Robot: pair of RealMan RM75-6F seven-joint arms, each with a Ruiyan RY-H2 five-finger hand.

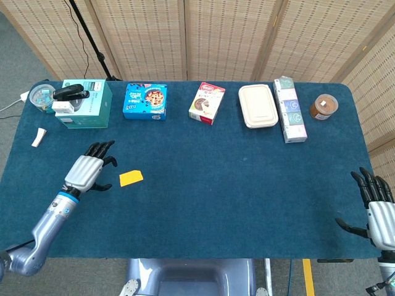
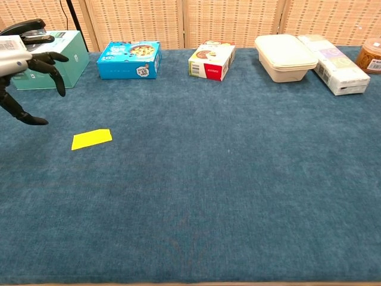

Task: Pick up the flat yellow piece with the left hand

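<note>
Yellow piece (image 1: pixel 131 177) beside spread left robot hand (image 1: pixel 87 170)

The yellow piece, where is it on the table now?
In the head view the yellow piece lies flat on the left part of the blue table, just right of the left hand, not touched by it, well in front of the blue box.
</note>
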